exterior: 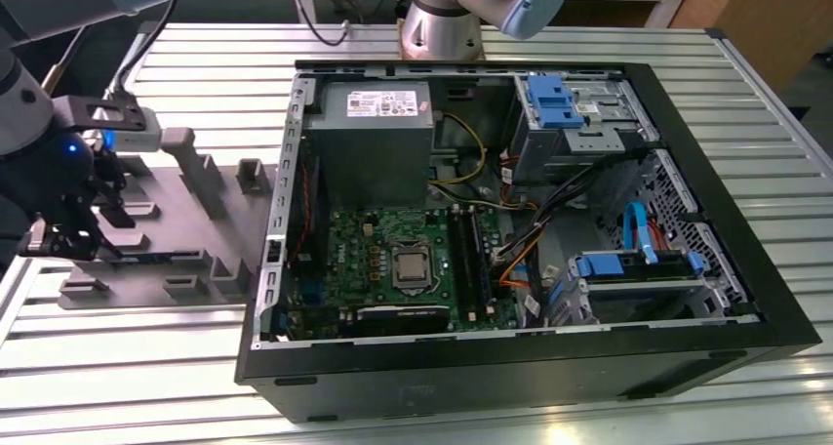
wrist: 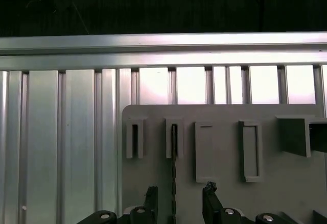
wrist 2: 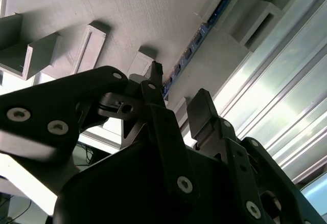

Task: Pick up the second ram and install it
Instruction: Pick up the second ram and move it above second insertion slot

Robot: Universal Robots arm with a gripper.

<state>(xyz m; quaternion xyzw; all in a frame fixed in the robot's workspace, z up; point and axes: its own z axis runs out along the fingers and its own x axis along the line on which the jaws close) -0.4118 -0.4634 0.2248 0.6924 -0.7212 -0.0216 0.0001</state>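
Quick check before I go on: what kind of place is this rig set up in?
Most likely a robotics lab bench for computer assembly: an open desktop PC case lies on a ribbed aluminium table, a grey fixture tray beside it, and a robot arm's base is mounted there too.

Work table: silver metal, top made of long parallel ribbed slats with narrow grooves between them. Edge rail: plain metal bar running across the slat ends in the first wrist view, with dark, unlit space beyond it. Light: bright, with pale glare on the slats in both wrist views. Wooden furniture: brown panels behind the table, at the exterior view's upper right. Floor: dark grey strip past the table edge, at the exterior view's right
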